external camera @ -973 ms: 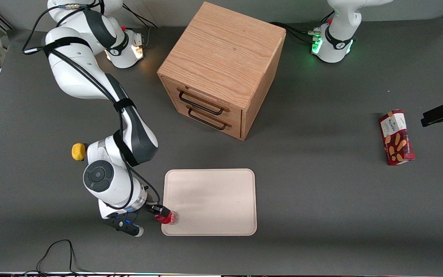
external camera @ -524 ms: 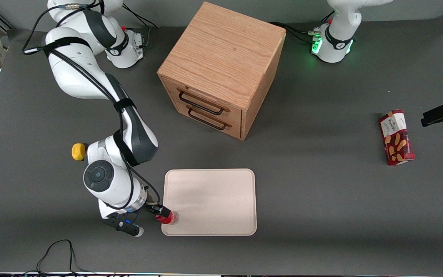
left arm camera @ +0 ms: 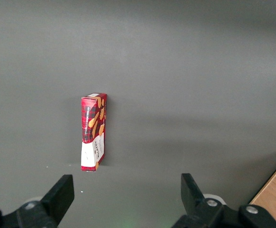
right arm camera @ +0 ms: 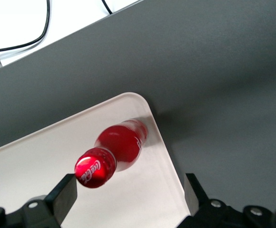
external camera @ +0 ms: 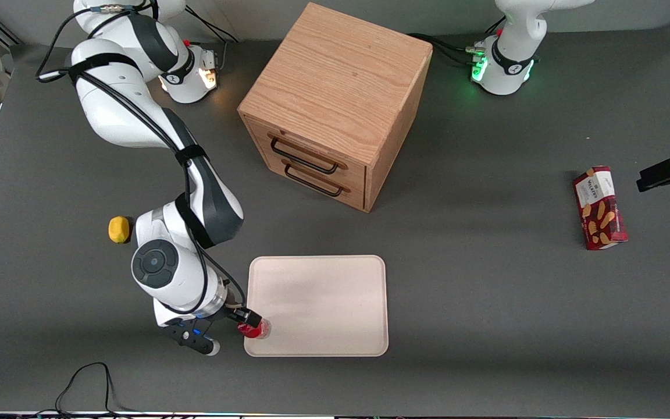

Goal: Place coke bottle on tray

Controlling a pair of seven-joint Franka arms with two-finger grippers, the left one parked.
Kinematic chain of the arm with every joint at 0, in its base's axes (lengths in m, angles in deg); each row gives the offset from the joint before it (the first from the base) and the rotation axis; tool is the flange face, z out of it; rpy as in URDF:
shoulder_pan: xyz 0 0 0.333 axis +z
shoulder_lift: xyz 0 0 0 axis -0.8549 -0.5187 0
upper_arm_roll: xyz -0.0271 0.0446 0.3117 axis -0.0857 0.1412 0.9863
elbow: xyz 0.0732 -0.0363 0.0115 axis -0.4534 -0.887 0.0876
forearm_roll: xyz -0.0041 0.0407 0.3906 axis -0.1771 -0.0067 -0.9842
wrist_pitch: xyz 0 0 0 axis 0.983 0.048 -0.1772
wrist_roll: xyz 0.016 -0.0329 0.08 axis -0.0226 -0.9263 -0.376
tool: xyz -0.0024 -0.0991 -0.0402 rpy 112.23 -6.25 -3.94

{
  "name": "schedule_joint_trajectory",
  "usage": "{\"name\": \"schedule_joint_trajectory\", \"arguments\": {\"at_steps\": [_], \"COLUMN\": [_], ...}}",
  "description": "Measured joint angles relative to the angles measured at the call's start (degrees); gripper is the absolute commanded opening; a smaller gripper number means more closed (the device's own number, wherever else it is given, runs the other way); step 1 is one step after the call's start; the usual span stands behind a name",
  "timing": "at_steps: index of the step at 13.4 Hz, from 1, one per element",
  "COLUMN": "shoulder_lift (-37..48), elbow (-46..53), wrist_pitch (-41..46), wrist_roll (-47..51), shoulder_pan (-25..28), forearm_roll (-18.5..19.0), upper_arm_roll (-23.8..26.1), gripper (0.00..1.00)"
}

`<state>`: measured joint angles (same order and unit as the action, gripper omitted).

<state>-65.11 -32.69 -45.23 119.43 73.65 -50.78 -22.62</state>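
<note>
The coke bottle (right arm camera: 119,147) stands upright in the tray's (right arm camera: 43,156) corner, directly below the wide-open, empty tool (right arm camera: 128,202).

"Coca-Cola" script – coke bottle (right arm camera: 110,154) cap; "Walkers" – snack box (external camera: 599,207).

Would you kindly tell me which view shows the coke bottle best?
The right wrist view: the coke bottle stands on the tray between the open claw. The front view shows it small beside the claw; the left wrist view misses it.
</note>
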Motion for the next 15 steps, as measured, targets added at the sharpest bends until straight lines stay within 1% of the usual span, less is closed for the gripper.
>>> {"name": "schedule_joint_trajectory", "arguments": {"at_steps": [2,5,9,11,12,15], "shoulder_lift": [0.1,2.0,8.3,10.7,12.1,18.4], "elbow": [0.4,1.4,1.8,0.5,-1.3,-10.5], "wrist_pitch": [1.5,6.6,20.1,24.2,24.7,25.0], "wrist_roll": [0.7,1.0,0.6,-2.9,-5.3,-15.0], "shoulder_pan": [0.0,0.1,0.1,-0.5,-1.5,-6.2], "forearm_roll": [0.0,0.0,0.0,-1.2,-2.3,-4.7], "upper_arm_roll": [0.1,0.2,0.2,0.1,0.0,-0.1], "gripper": [1.0,1.0,1.0,1.0,1.0,1.0]}}
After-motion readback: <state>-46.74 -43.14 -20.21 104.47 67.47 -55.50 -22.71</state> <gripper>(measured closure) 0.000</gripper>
